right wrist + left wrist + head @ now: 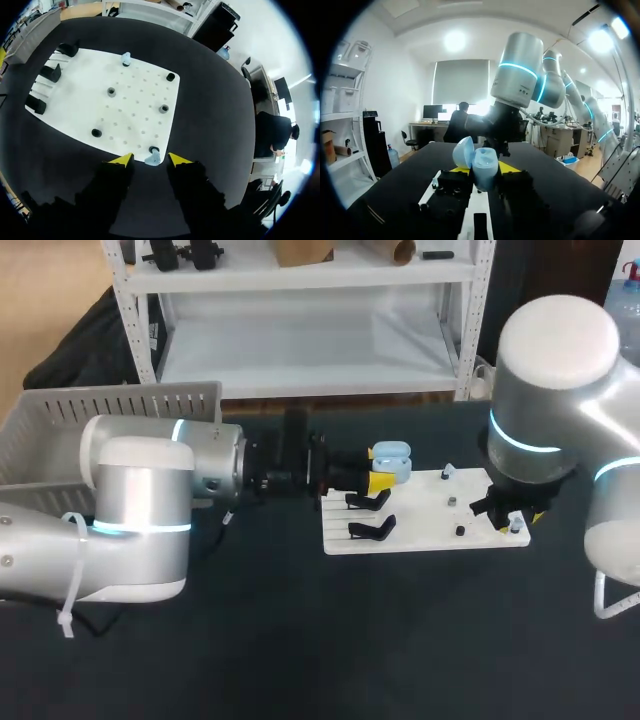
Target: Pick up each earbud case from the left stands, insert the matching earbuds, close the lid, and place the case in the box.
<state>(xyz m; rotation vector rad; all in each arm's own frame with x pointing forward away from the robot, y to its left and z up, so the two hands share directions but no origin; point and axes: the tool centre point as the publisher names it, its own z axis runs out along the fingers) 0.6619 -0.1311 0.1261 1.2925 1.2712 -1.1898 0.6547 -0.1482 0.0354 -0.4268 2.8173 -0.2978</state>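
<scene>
While lid-up, earbud case pinched in left tool; right tool agape around earbud.

Pale blue earbud case; white board, black stands; black counter; grey slatted box; yellow-tipped left end effector and right end effector.

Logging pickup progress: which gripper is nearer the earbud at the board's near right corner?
Right: right gripper hangs over the earbud; left gripper holds the case across the board.
</scene>
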